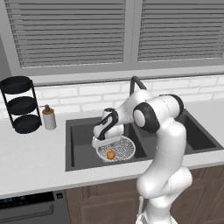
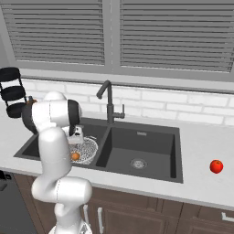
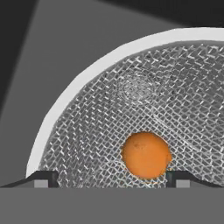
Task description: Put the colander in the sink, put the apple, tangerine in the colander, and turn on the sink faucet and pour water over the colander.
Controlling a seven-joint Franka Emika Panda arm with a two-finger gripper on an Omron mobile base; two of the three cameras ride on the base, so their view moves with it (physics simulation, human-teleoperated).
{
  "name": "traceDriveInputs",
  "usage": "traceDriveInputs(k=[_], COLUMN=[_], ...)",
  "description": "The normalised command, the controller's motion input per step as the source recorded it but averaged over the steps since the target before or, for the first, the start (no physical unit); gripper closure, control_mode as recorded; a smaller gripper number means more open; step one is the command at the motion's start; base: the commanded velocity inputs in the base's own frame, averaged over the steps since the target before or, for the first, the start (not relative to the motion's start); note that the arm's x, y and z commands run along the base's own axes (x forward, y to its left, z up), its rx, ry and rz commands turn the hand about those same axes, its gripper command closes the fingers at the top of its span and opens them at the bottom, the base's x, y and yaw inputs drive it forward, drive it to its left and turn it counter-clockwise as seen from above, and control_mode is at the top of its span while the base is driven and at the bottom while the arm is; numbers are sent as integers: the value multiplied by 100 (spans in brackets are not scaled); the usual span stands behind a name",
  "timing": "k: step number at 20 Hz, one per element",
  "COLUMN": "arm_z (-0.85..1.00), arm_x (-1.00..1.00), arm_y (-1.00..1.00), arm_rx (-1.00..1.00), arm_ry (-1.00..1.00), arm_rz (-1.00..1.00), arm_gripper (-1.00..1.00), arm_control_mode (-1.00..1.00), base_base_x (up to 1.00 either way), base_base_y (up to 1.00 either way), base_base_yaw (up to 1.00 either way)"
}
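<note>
text: none legible | labels: none | brands: none | numbers: none | signs: none

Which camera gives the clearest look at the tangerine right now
The hand view: the tangerine sits large and unblocked on the mesh of the colander. In the left base view it is a small orange dot below the wrist; in the right base view, a speck beside the arm.

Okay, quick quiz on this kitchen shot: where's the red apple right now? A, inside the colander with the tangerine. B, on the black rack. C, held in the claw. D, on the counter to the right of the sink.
D: the apple sits on the counter right of the sink, while the colander holds just the tangerine.
</note>
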Motion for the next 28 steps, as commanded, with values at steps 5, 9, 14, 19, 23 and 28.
traceDriveInputs(k=[5,9,14,19,23,28], arm_z=[40,29,27,50,62,47], arm_x=[-23,-23,-31,-17,-14,-39], arm_y=[-50,-58,-38,-6,-3,-23], arm_rx=[0,0,0,0,0,0], arm_ry=[0,0,0,0,0,0], arm_rz=[0,0,-1,-1,0,0], arm_gripper=[-100,-100,-100,-100,-100,-100], arm_control_mode=[-100,-100,-100,-100,-100,-100], base_base_x=[0,0,0,0,0,0], base_base_y=[0,0,0,0,0,0], base_base_yaw=[0,0,0,0,0,0])
